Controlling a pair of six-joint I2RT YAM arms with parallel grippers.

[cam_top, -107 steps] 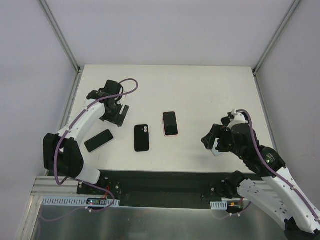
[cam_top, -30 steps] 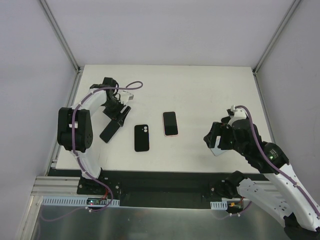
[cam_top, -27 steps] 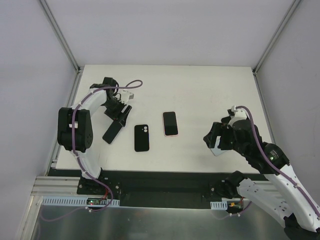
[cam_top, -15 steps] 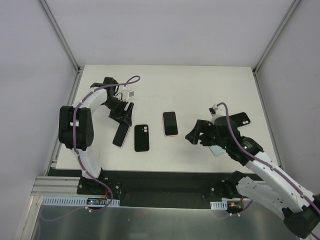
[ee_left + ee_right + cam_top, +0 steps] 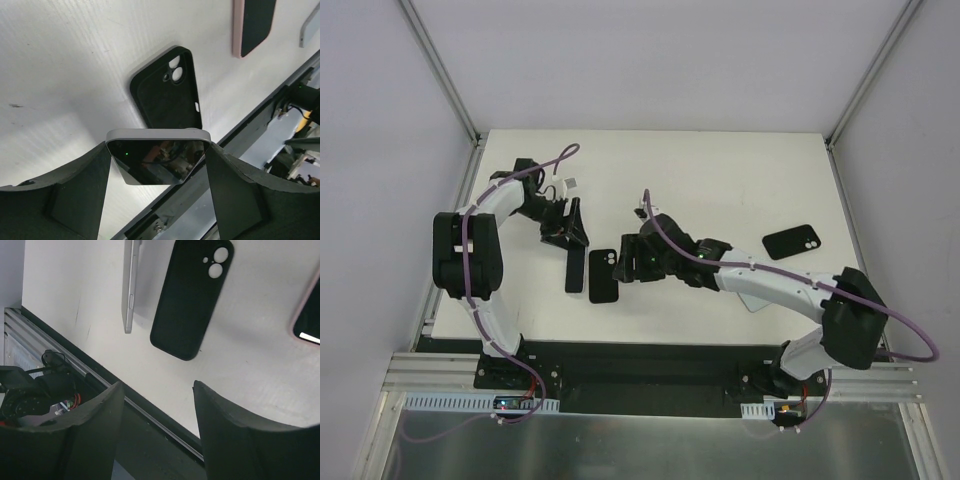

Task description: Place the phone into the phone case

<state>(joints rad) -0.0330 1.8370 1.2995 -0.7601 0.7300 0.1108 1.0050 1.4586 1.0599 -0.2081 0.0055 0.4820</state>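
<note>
The left gripper [image 5: 157, 165] clamps the phone [image 5: 157, 157] by its short end, one finger on each long side, glass facing the wrist camera. In the top view the phone hangs nearly on edge below those fingers. Whether its low end touches the table [image 5: 720, 180] cannot be told.

Just beside the phone, along its right long side, the case [image 5: 167, 87] lies open side up, lens holes at its far end. The right gripper [image 5: 160, 410] hovers over the case, its fingers spread and holding nothing, the case ahead of the fingertips.

To seat the phone well, it likely needs rolling flat, screen up, camera end over the lens holes. One corner should go in first, then the rest pressed down. The right fingers could pin the case so it cannot slide.

A pink handset [image 5: 254, 25] lies beyond the case. A second case [image 5: 790, 241] sits well off to the right.
</note>
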